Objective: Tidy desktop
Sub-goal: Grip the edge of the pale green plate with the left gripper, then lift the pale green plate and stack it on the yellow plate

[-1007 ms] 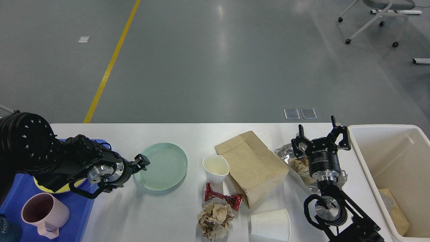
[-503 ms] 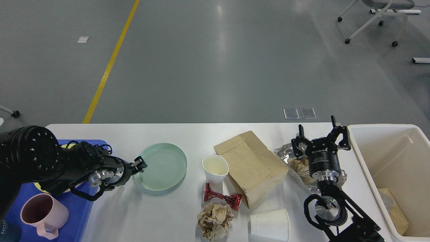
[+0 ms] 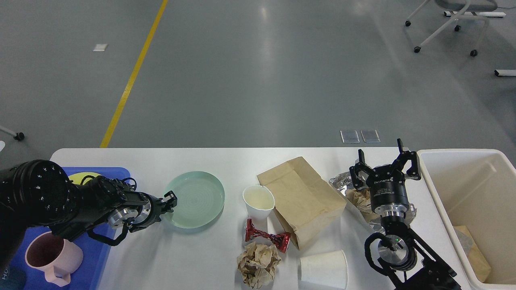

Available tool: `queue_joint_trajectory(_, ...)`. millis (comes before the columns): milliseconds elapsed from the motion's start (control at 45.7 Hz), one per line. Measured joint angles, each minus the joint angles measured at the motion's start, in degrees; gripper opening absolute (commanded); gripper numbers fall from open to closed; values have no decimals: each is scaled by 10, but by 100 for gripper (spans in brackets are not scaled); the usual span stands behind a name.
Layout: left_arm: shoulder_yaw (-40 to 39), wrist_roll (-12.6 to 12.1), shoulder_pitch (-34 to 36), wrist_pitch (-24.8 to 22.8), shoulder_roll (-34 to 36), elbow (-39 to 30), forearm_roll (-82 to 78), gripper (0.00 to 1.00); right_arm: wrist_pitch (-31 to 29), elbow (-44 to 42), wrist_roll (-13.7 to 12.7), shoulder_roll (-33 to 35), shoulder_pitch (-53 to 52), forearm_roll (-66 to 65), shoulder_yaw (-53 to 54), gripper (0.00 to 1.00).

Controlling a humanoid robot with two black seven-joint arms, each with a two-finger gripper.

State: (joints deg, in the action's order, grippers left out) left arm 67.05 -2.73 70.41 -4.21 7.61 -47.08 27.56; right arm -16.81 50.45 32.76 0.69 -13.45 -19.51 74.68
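Observation:
The white desktop [image 3: 181, 257] carries a pale green plate [image 3: 198, 199], an upright white paper cup [image 3: 258, 202], a brown paper bag [image 3: 302, 199], a red wrapper [image 3: 268, 237], a crumpled brown paper ball [image 3: 258, 264], a paper cup on its side [image 3: 324, 269], and foil with crumpled paper [image 3: 352, 192]. My left gripper [image 3: 169, 200] is at the plate's left rim; its fingers are too small and dark to tell apart. My right gripper [image 3: 383, 161] is open and empty, its fingers pointing away from me, above the foil.
A blue tray [image 3: 100, 245] at the left holds a pink mug [image 3: 52, 255] and a yellow dish [image 3: 82, 177]. A cream bin [image 3: 447, 189] with paper inside stands at the right edge. The floor lies beyond the far table edge.
My left gripper has moved lower and closer to the plate's left rim, and the arm has shifted, uncovering the yellow dish's far edge but covering its near edge. The right arm has not moved.

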Motion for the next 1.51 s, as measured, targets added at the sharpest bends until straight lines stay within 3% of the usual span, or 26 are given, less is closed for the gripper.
queue_joint_trajectory(656, -14, -4, 0, -32, 2, 4, -32, 0, 0, 0, 0, 0, 0, 0, 0, 100)
queue_joint_trajectory(1007, -32, -8, 4, -40, 6, 4, -32, 0, 0, 0, 0, 0, 0, 0, 0, 100)
queue_joint_trajectory(1313, -37, -9, 29, -97, 31, -4, -32, 0, 0, 0, 0, 0, 0, 0, 0, 100)
queue_joint_trajectory(1510, -29, -9, 98, -118, 62, -79, -32, 0, 0, 0, 0, 0, 0, 0, 0, 100)
